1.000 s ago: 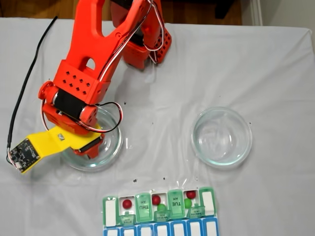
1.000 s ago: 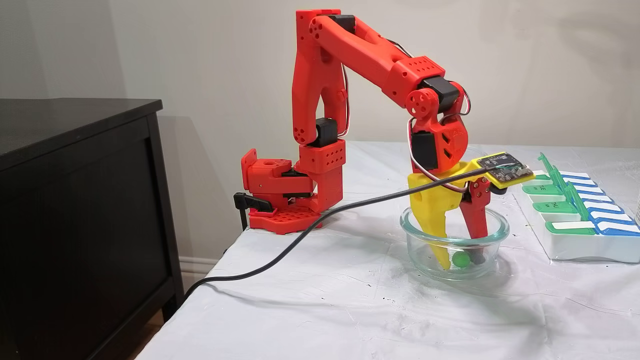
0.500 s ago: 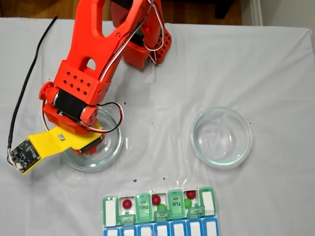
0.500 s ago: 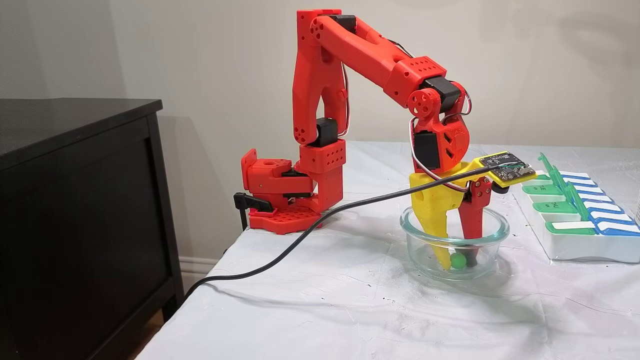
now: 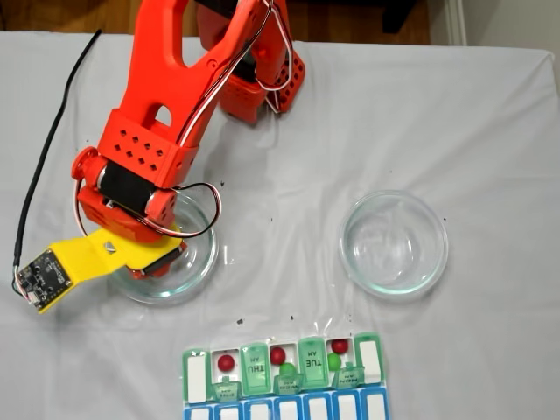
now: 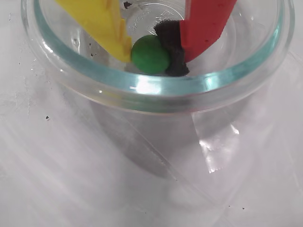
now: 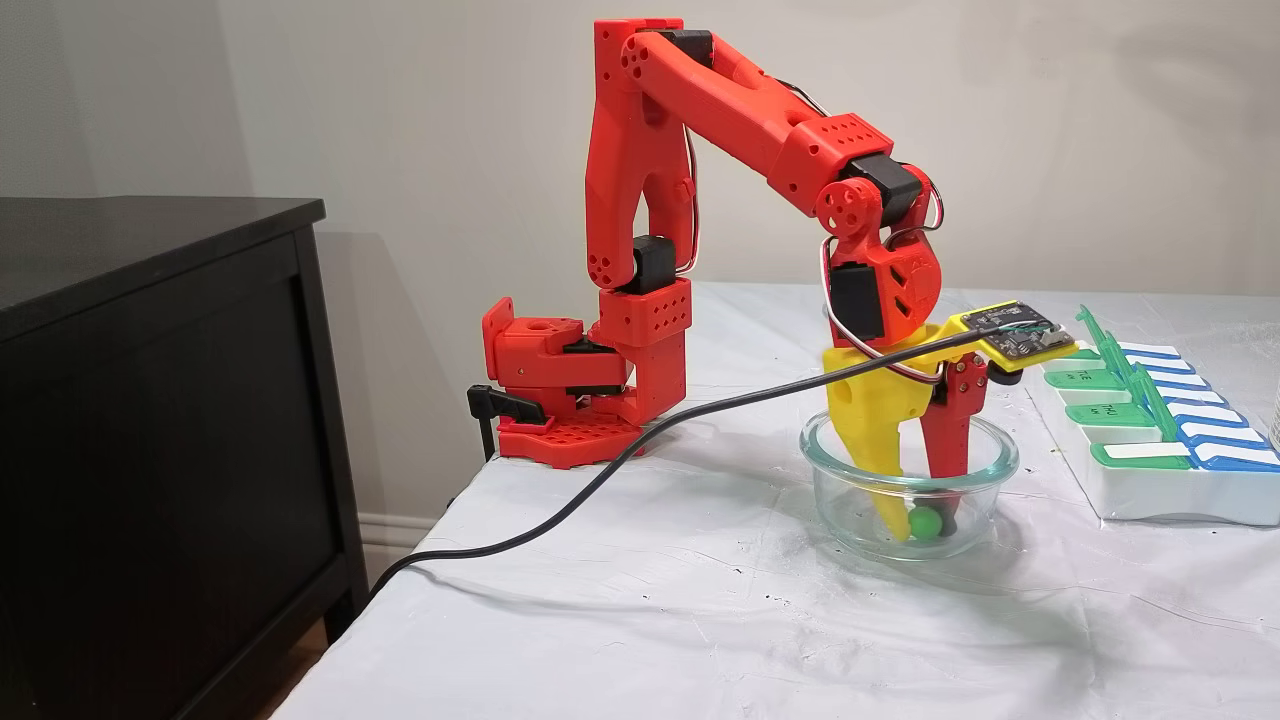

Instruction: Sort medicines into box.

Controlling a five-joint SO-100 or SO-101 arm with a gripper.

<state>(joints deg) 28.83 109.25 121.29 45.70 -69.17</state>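
While the red arm (image 7: pixel 740 110) reaches down into the glass dish (image 7: pixel 830 500) on the left of the desk (image 5: pixel 490 131) in a fixed view, its jaws (image 6: pixel 154 52) are clenched on a green ball (image 6: pixel 150 54) at the dish's bottom. In the wrist view the yellow finger (image 6: pixel 102 23) presses the ball's left side and the black pad (image 6: pixel 173 45) of the red finger (image 6: pixel 206 23) presses its right, so the ball sits squarely between the tips, both touching it. The other fixed view shows the same ball (image 7: pixel 924 523) pinched low inside the dish, just above the glass floor.

A second glass dish (image 5: pixel 394 243) stands well apart to the right. At the near edge lies the pill organizer (image 5: pixel 283 378), with some green lids raised. Three dark red balls (image 5: pixel 227 361) (image 5: pixel 277 355) (image 5: pixel 339 346) rest in its open white cells, and two green balls (image 5: pixel 287 370) (image 5: pixel 333 360) lie just nearer in two of those cells. A black cable (image 7: pixel 600 470) trails off the desk's left edge toward a dark cabinet (image 7: pixel 150 400).
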